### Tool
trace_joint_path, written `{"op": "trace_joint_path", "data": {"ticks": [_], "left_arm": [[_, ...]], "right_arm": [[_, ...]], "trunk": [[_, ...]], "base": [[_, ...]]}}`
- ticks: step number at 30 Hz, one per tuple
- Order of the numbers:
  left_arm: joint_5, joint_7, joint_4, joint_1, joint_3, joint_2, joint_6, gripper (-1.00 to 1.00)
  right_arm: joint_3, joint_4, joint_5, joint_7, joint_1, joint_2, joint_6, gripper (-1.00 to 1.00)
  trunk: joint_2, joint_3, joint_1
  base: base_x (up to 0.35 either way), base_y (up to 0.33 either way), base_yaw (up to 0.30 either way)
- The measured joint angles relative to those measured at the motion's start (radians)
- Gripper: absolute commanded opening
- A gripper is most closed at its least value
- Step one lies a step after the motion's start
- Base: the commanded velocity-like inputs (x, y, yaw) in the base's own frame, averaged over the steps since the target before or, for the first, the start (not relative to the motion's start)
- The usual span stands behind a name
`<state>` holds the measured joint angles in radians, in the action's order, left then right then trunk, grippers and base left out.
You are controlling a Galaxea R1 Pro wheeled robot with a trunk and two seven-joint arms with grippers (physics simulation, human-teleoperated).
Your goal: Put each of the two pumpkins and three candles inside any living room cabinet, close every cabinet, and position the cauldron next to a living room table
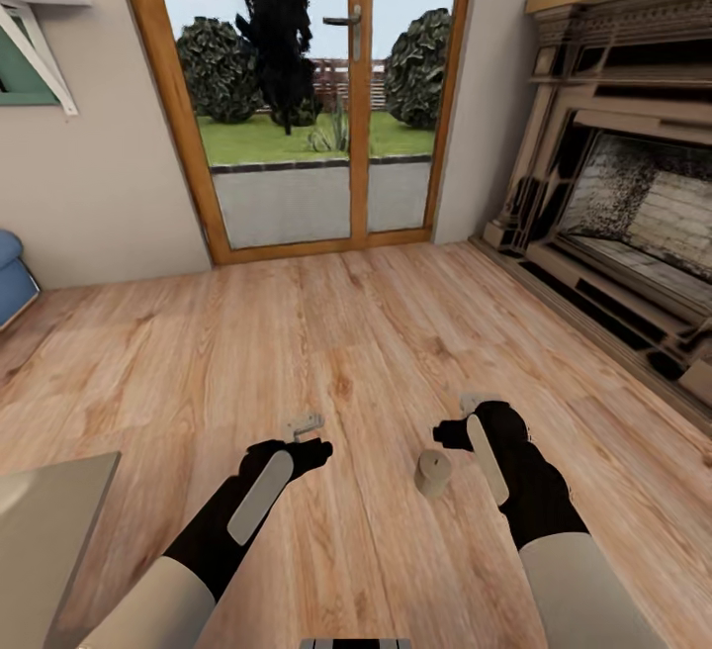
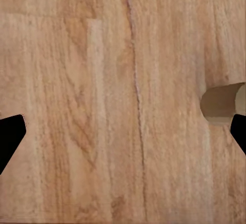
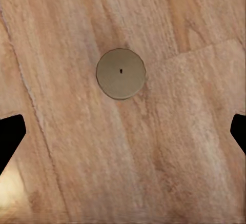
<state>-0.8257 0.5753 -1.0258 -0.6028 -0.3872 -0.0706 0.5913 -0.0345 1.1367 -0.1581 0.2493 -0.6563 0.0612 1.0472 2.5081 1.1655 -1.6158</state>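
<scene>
Wooden floorboards carry one tan candle standing upright, its axis vertical, just inside the right tool, which hangs wide and empty almost straight above it, nearer than the equally wide left tool.

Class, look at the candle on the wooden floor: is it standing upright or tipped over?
Upright. The candle shows its round flat top with the wick dot from above, and in the head view it stands on the floor beside the right gripper.
</scene>
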Motion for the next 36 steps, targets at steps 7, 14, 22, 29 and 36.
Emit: {"op": "trace_joint_path", "data": {"ticks": [7, 14, 22, 29, 36], "left_arm": [[0.0, 0.0, 0.029, 0.0, 0.001, 0.001, -0.023, 1.0], [-0.008, 0.007, 0.13, -0.006, 0.01, 0.001, -0.033, 1.0], [-0.004, -0.004, 0.181, -0.002, 0.002, 0.002, -0.09, 1.0], [-0.01, 0.004, 0.179, -0.002, 0.005, -0.002, -0.094, 1.0], [-0.12, -0.021, 0.201, -0.004, 0.015, 0.004, -0.101, 1.0]], "right_arm": [[0.004, -0.123, -0.003, -0.004, -0.038, 0.001, 0.0, 1.0], [0.004, -0.445, -0.006, 0.0, -0.122, 0.045, -0.179, 1.0], [0.004, -0.596, -0.004, 0.004, -0.163, 0.056, -0.275, 1.0], [0.006, -0.733, -0.032, 0.004, -0.221, 0.054, -0.305, 1.0], [0.008, -0.814, -0.042, 0.004, -0.244, 0.048, -0.39, 1.0]], "trunk": [[0.0, 0.0, 0.0], [0.0, 0.0, 0.0], [0.0, 0.0, 0.0], [0.0, 0.004, 0.0], [0.002, 0.031, -0.004]], "base": [[0.274, 0.0, -0.005], [0.091, 0.0, 0.0], [0.159, 0.0, 0.0], [0.154, 0.0, 0.0], [0.01, 0.0, 0.0]]}}
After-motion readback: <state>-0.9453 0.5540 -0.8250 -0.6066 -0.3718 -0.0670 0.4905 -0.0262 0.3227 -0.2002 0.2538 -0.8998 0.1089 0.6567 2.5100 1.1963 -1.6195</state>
